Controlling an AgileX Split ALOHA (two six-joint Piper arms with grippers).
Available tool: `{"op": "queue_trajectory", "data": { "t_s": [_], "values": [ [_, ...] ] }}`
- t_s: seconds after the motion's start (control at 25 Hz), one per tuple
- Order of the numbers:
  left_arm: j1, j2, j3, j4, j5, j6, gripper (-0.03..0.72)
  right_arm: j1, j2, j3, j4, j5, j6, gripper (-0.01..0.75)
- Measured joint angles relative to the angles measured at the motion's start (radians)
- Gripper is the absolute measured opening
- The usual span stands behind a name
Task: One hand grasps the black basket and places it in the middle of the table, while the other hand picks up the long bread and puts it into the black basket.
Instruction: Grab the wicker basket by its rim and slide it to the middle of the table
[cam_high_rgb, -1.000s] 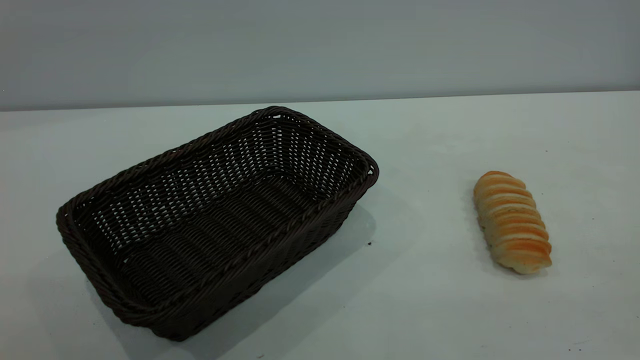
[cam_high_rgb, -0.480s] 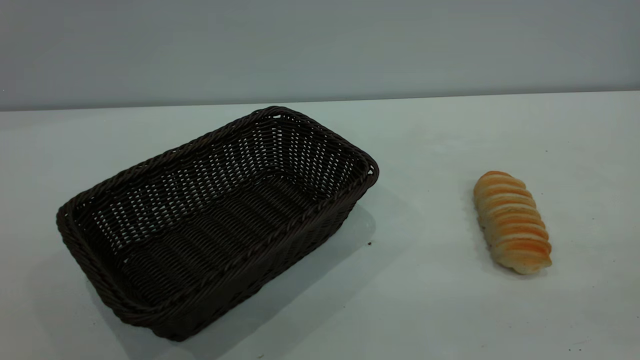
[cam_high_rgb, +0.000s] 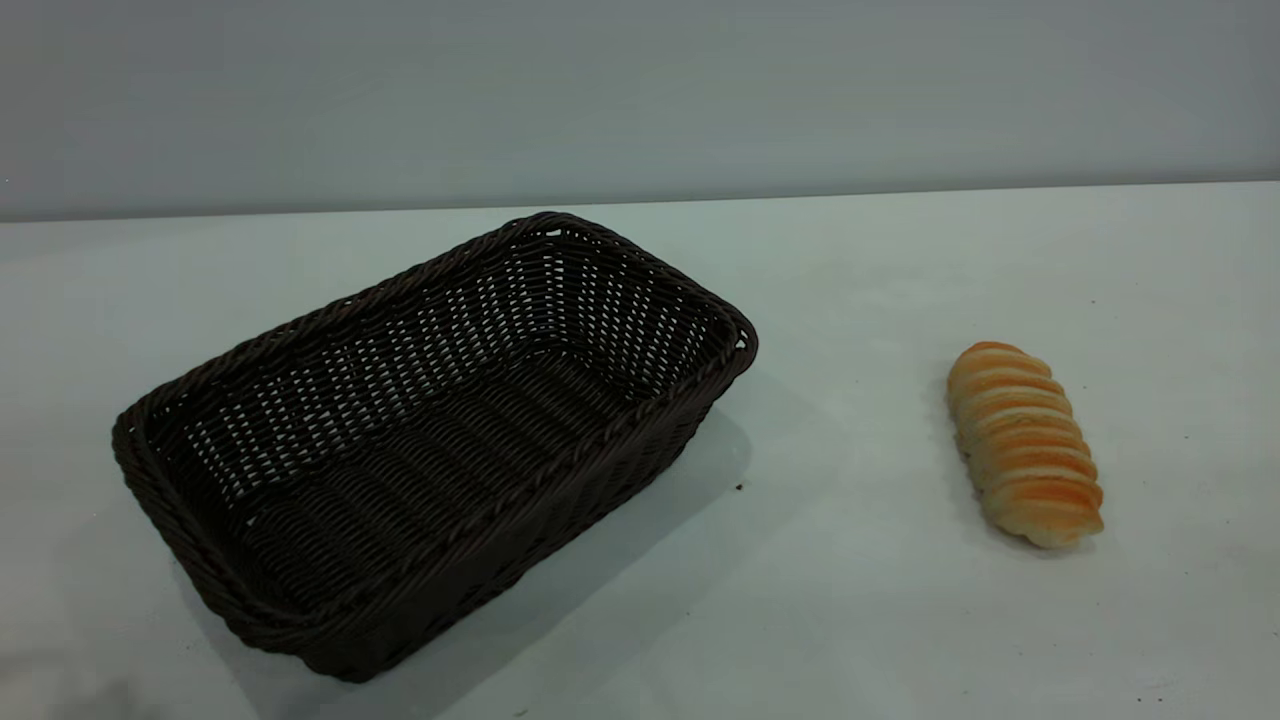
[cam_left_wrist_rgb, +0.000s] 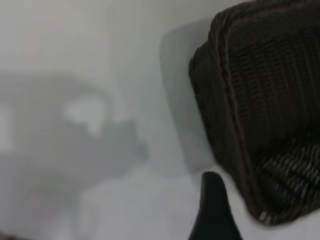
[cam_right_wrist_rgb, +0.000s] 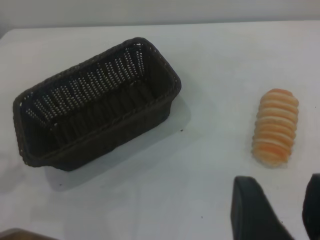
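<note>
The black basket (cam_high_rgb: 430, 430) is a large dark woven basket that sits empty on the left half of the white table (cam_high_rgb: 850, 600), turned at an angle. The long bread (cam_high_rgb: 1024, 443), ridged and golden-orange, lies on the table to its right, well apart from it. Neither gripper shows in the exterior view. In the left wrist view, my left gripper (cam_left_wrist_rgb: 214, 207) hovers well above the table near a corner of the basket (cam_left_wrist_rgb: 260, 110), without touching it. In the right wrist view, my right gripper (cam_right_wrist_rgb: 281, 200) is open and empty, above the table short of the bread (cam_right_wrist_rgb: 274, 127), with the basket (cam_right_wrist_rgb: 95, 105) farther off.
The table's far edge meets a plain grey wall (cam_high_rgb: 640, 90). A few tiny dark specks (cam_high_rgb: 739, 487) dot the tabletop near the basket. Bare tabletop lies between the basket and the bread.
The basket and the bread have not moved. A faint shadow has appeared at the table's front left corner in the exterior view.
</note>
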Motion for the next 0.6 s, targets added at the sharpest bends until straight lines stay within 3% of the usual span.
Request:
{"op": "queue_trajectory", "data": {
  "t_s": [0.16,0.36,0.6],
  "values": [
    [0.000,0.159,0.000,-0.051,-0.137,-0.003,0.585,0.000,0.000,0.000,0.003,0.000,0.002,0.238],
    [-0.006,0.328,0.000,-0.054,-0.222,-0.003,0.585,0.000,0.000,0.000,0.006,0.000,0.002,0.238],
    [-0.097,0.449,-0.002,-0.059,-0.331,-0.019,0.585,0.000,0.000,0.000,0.007,0.001,0.003,0.238]
  ]
}}
